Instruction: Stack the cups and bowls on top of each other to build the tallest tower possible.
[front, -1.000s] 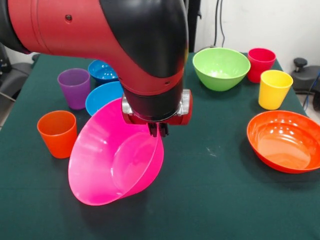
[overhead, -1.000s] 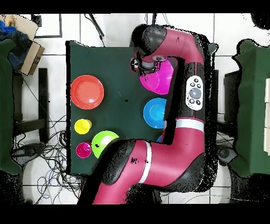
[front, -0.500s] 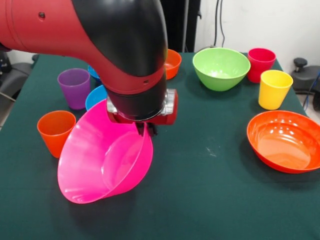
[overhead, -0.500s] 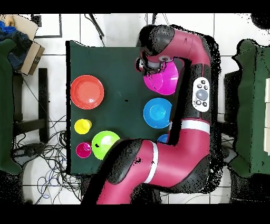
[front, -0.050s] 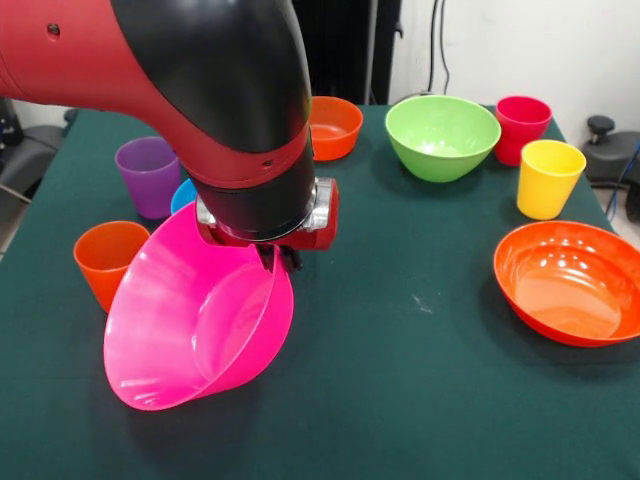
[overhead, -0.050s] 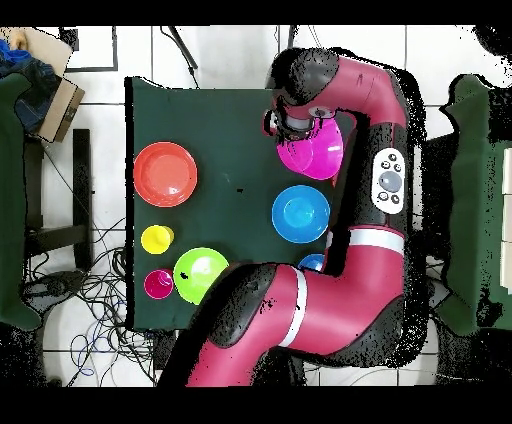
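Fingers (front, -0.050s: 283, 262) seen pinched on rim of large pink bowl (front, -0.050s: 190, 330), bowl hung tilted, mouth faced toward 7 o'clock, just beside orange cup (front, -0.050s: 108, 262). Judged light, stiff, glossy-slippery; rim grip liable to swing; thin wall best pinched near top.

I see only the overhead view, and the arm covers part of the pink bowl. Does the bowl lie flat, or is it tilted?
Observer: Tilted. In the front view the pink bowl hangs by its rim from the claw, with its opening turned toward the camera.
Operator: Is any cup close to it? The arm hides that side from me.
Observer: Yes, an orange cup stands upright just beside the bowl. I cannot tell whether they touch.
Operator: Is anything else hidden from me?
Observer: A purple cup stands upright farther back.
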